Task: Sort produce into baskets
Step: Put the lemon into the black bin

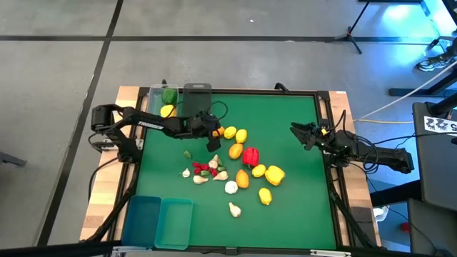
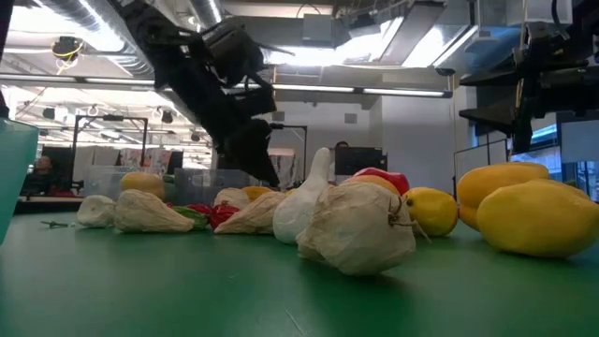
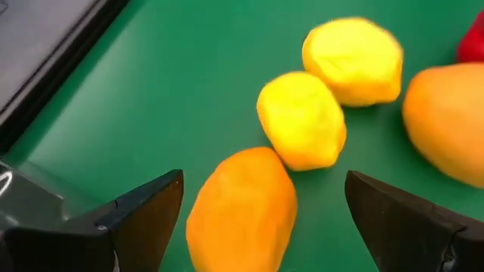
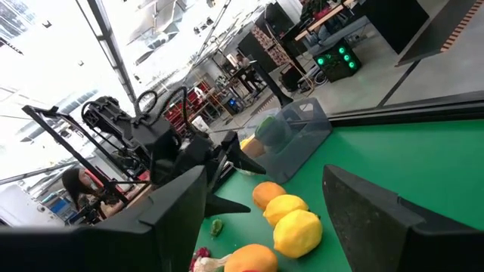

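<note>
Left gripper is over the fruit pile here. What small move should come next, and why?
Probably lower the left gripper and close on the orange. Its fingers are open with the orange sitting between them, not yet gripped, and two lemons lie just beyond. The right gripper waits apart from the pile.

left claw (image 1: 213, 133) agape, low | right claw (image 1: 298, 133) agape, raised

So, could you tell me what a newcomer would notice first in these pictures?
Probably the bright heap of yellow, orange, red and white produce mid-table on the green mat. Next, the left gripper, open, poised around an orange fruit at the heap's edge, while the right gripper waits open at the right.
</note>
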`<state>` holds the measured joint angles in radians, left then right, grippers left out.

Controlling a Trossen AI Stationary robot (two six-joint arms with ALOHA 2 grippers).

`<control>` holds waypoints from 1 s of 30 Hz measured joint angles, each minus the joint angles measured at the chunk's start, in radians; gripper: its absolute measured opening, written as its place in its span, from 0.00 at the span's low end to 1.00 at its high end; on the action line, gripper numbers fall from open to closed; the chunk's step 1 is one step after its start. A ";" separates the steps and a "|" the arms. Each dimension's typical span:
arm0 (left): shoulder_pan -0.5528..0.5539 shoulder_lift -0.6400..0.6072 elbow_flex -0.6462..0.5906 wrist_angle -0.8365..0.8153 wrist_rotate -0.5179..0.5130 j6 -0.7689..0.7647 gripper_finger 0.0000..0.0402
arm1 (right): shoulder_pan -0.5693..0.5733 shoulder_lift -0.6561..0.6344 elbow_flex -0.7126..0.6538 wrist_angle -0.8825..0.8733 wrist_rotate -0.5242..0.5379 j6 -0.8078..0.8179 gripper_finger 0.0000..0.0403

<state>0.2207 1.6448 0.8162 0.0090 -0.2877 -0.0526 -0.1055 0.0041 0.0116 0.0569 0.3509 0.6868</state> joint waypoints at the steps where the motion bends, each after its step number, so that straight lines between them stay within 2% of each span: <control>1: 0.002 0.010 0.000 0.002 0.001 -0.001 0.90 | 0.000 0.000 0.000 0.000 0.000 0.000 0.65; 8: 0.003 0.053 0.000 -0.018 0.001 -0.036 0.90 | 0.000 0.000 0.000 0.000 0.000 0.000 0.65; 14: 0.003 0.054 -0.001 -0.089 0.015 -0.064 0.90 | 0.000 0.000 0.000 0.000 0.000 0.000 0.65; 22: 0.003 0.054 -0.001 -0.098 0.016 -0.120 0.90 | 0.000 0.000 0.000 0.000 0.001 0.018 0.65; 30: 0.003 0.054 -0.001 -0.099 0.016 -0.205 0.76 | 0.000 0.000 0.000 0.000 0.005 0.023 0.65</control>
<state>0.2234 1.6985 0.8154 -0.0898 -0.2718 -0.2574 -0.1054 0.0044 0.0116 0.0574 0.3555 0.7099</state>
